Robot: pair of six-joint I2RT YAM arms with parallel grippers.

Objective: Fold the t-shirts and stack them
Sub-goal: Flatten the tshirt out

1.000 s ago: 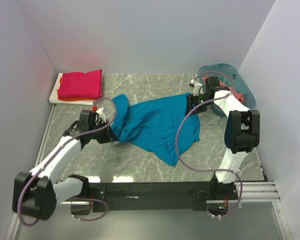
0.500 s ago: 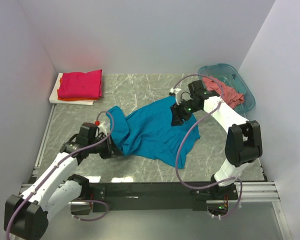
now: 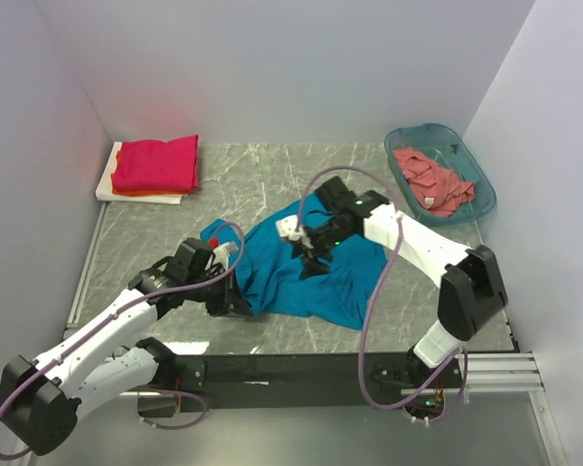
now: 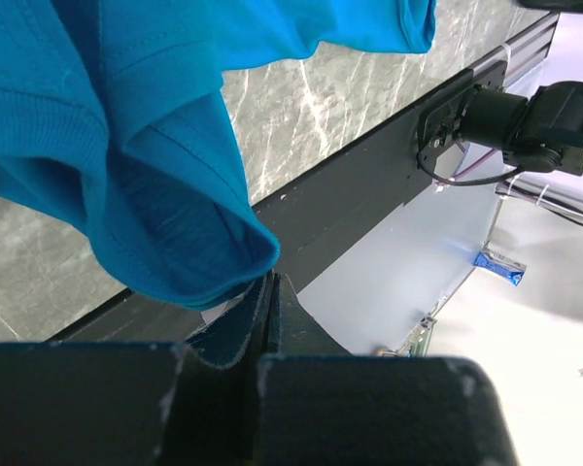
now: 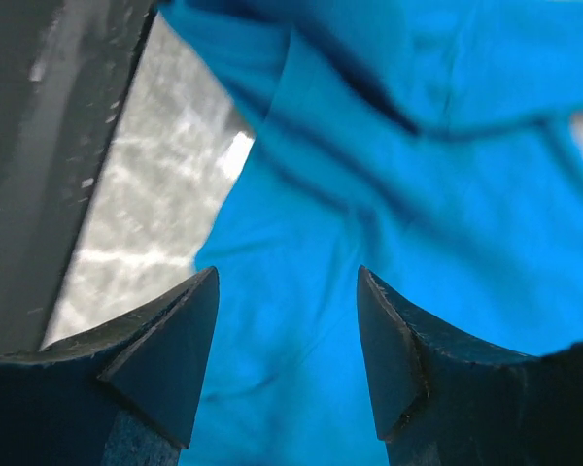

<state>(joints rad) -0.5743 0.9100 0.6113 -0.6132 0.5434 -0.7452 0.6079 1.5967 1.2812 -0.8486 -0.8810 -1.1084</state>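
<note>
The teal-blue t-shirt (image 3: 316,277) lies bunched on the marble table, near the middle. My left gripper (image 3: 237,297) is at the shirt's left edge and is shut on a fold of its hem (image 4: 204,262), which drapes over the closed fingertips (image 4: 272,291). My right gripper (image 3: 305,250) hovers open over the shirt's upper middle. The teal cloth (image 5: 418,194) fills the gap between its fingers (image 5: 180,340) and they grip nothing. A folded magenta-red t-shirt (image 3: 156,163) lies on an orange one (image 3: 134,191) at the back left. The salmon-pink t-shirt (image 3: 431,181) sits in the basket.
The translucent teal basket (image 3: 483,175) stands at the back right by the wall. A flat white board (image 3: 106,184) under the folded stack sits in the back left corner. The black rail (image 3: 301,369) with both arm bases runs along the near edge. White walls enclose three sides.
My right gripper swept from beside the basket leftward over the teal shirt. My left gripper pulled the shirt's edge toward the near side, and the shirt stayed partly bunched.
</note>
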